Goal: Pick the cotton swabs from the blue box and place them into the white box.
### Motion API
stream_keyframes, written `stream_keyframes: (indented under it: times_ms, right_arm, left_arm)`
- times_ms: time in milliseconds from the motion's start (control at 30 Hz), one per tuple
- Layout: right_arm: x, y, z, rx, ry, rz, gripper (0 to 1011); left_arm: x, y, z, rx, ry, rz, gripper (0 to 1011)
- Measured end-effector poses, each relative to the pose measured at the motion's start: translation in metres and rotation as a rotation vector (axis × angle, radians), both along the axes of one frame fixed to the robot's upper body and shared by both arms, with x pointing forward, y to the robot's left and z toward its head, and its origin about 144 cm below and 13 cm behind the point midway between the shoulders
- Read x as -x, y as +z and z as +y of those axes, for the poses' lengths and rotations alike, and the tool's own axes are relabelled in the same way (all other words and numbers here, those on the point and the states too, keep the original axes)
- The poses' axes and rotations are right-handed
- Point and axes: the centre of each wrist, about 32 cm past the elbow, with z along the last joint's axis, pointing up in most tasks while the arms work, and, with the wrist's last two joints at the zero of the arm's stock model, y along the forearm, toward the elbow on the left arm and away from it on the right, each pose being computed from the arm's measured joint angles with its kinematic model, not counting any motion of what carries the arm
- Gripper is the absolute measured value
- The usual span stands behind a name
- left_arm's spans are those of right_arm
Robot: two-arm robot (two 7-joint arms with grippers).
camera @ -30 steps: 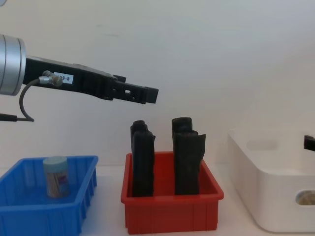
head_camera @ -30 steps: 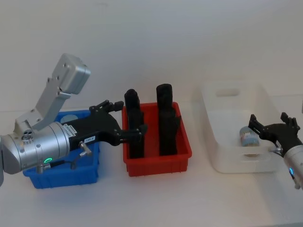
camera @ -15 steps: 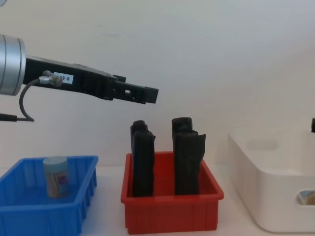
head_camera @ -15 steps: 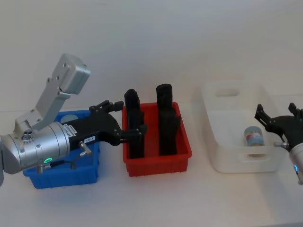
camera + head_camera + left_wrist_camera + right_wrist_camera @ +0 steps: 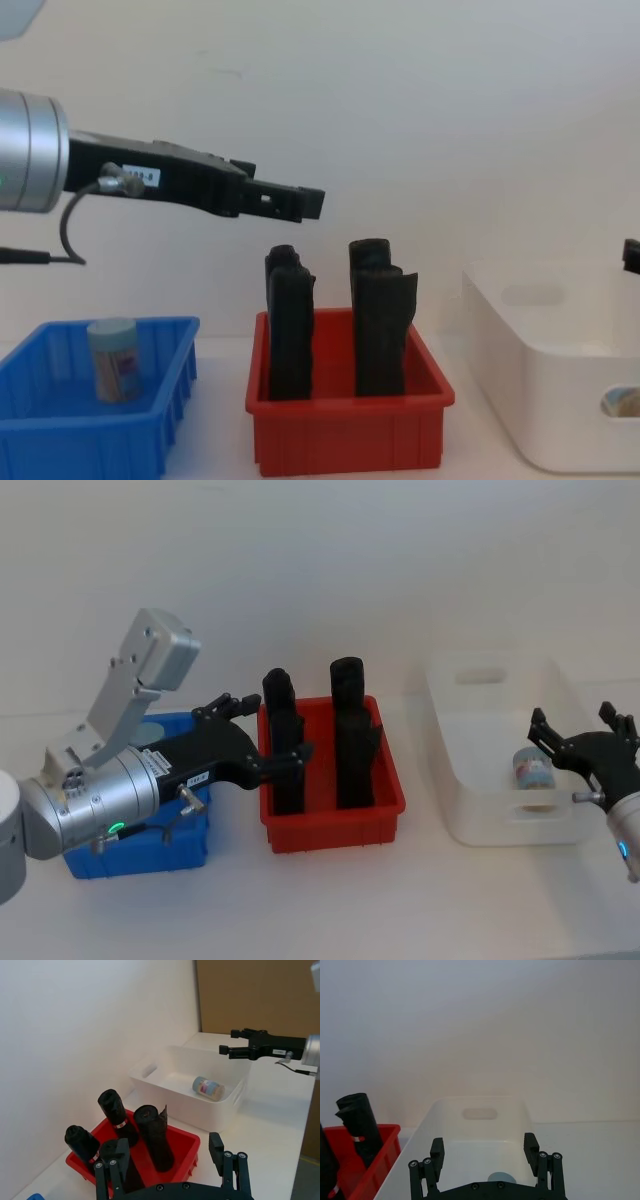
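One tub of cotton swabs [image 5: 113, 358] stood upright in the blue box [image 5: 40, 440], and a second tub [image 5: 532, 768] lay on its side on the floor of the white box [image 5: 500, 825]. We judged these tubs light and rigid, with smooth clear walls that could slip or roll. We would therefore take the standing one across its round body, just under the pale blue lid. The left gripper [image 5: 258, 730] hung well above the blue box, its fingertips reaching toward the red bin [image 5: 330, 830], its jaws spread wide and holding nothing. The right gripper [image 5: 578, 728] hovered by the white box's near right side, its jaws likewise wide apart and empty, clear of the second tub.
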Motion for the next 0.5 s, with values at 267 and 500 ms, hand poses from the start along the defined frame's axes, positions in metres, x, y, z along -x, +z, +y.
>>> stream_keyframes:
  times_ms: [267, 500]
  right_arm:
    - [0.021, 0.003, 0.009, 0.018, 0.073, 0.000, 1002]
    - [0.040, 0.007, 0.016, 0.033, 0.141, 0.001, 1002]
  left_arm:
    - [0.003, -0.020, -0.012, 0.009, 0.069, -0.046, 1004]
    - [0.007, -0.037, -0.022, 0.021, 0.127, -0.086, 1004]
